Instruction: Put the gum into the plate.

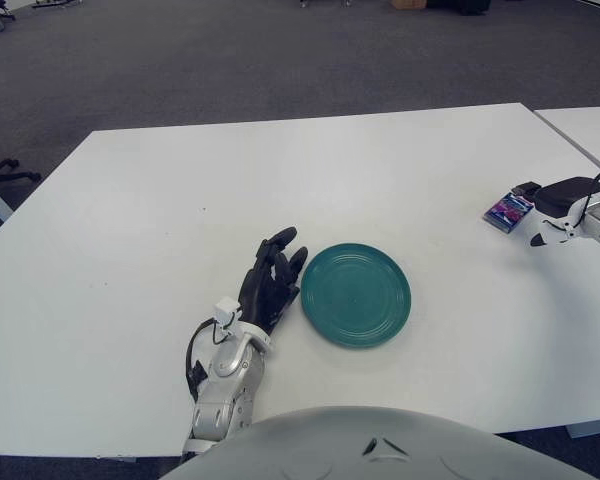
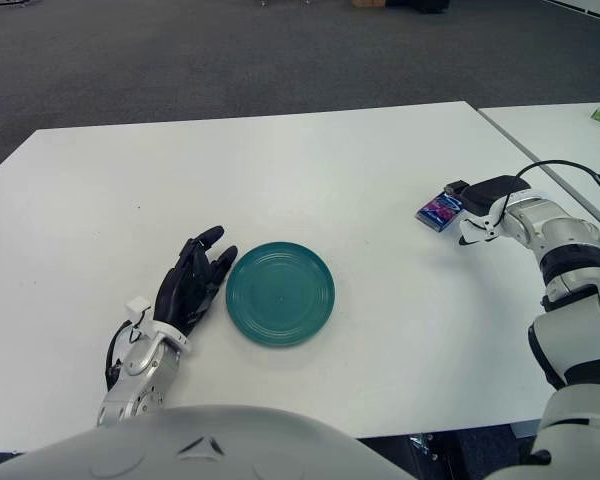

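Left hand [image 1: 271, 282] flat, fingers extended, right hand [image 2: 480, 199] reaching forward at far right

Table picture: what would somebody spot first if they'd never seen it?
Probably the round teal plate near the front of the white table, with the black-fingered left hand just beside it. Far right, the right hand is up against a small blue-and-purple gum packet.
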